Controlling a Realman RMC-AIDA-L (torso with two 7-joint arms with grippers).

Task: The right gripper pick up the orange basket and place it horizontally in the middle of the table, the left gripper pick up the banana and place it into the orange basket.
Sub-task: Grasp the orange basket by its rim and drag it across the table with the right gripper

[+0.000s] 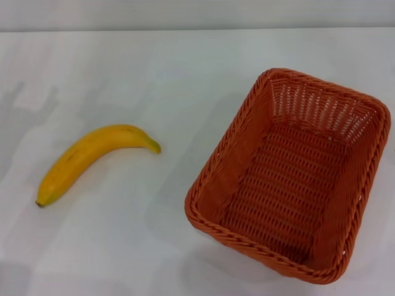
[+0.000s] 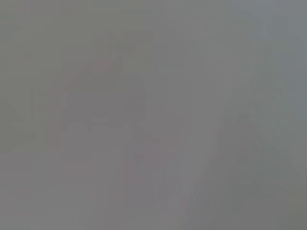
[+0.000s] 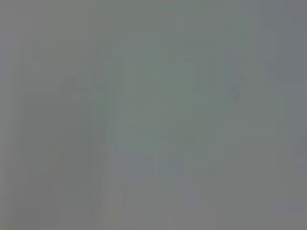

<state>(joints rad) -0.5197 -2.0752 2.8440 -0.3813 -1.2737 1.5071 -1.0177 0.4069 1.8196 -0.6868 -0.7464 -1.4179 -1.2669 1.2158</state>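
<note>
Neither gripper shows, so I cannot tell their state; orange basket (image 1: 290,179) and banana (image 1: 92,161) lie untouched, nothing done yet.

A pale grey band (image 1: 197,12), plain and unmarked, runs the full width of the head view behind the far edge of the table (image 1: 185,80), meeting it in a straight, soft line. Whether the band is a wall or a panel cannot be told. Faint grey patches of shadow (image 1: 28,102) lie on the white surface toward the robot's left, and a darker one (image 1: 15,277) sits at the near left corner. Both wrist views show only an even grey blur with dim upright streaks, in which no object can be made out.
</note>
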